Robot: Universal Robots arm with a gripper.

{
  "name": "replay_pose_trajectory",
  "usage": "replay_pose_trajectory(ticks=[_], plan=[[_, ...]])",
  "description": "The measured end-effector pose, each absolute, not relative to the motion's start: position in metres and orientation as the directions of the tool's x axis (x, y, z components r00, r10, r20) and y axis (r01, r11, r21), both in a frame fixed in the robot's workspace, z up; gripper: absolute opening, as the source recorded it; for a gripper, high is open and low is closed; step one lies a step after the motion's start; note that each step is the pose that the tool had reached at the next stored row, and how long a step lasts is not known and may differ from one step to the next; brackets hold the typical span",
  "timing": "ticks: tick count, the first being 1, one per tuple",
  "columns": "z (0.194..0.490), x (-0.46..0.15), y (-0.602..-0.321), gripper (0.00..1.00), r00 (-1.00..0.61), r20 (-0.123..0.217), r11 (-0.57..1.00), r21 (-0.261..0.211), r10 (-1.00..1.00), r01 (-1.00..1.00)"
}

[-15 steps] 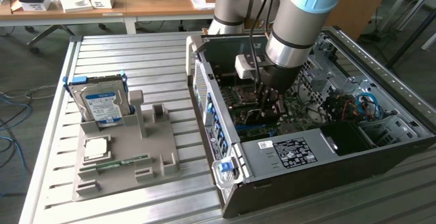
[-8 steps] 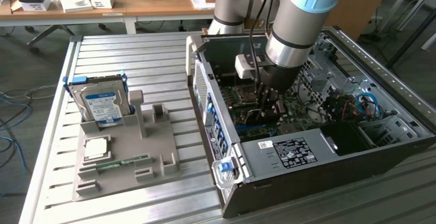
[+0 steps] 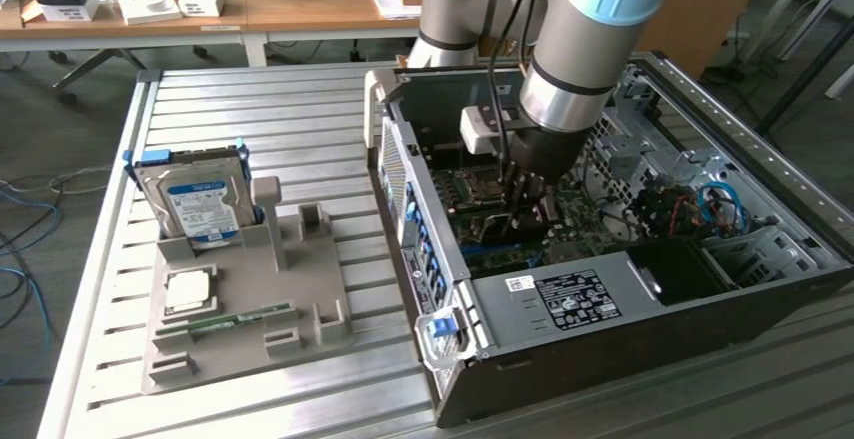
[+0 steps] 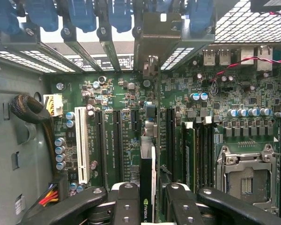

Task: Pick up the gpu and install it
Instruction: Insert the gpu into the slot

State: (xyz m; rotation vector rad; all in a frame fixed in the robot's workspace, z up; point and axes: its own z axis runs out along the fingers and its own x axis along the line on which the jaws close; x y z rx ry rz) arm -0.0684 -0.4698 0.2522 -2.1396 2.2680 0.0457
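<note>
Gpu pinched edge-on between the fingers of the pincer, upright over the motherboard, deep inside the open computer case. Light grey bracket at the end farthest from the pincer, up against the case's rear wall among the blue slot latches. Pincer partly closed, clamped on the card's two flat faces, dark fingers one to each side. Cannot tell whether the card's lower edge sits in a slot or just above one.

Just beside the pincer on one side: two long black expansion slots, then a white slot; only a narrow free strip. On the other side: another black slot, memory slots, farther off the processor socket. Black cable bundle well apart, by the case wall.

Arm reaching down from above, case walls around the pincer, open room upward. Well away from the pincer, toward the exterior view's left: grey holder on the slatted table, blue-framed hard drive standing in it, memory stick standing on its long edge.
</note>
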Motion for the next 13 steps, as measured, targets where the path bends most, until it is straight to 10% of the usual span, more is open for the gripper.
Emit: replay_pose_trajectory(ticks=[13], plan=[[0.2517, -0.0686, -0.4698, 0.26, -0.058, -0.037, 0.058, 0.005, -0.998, -0.998]])
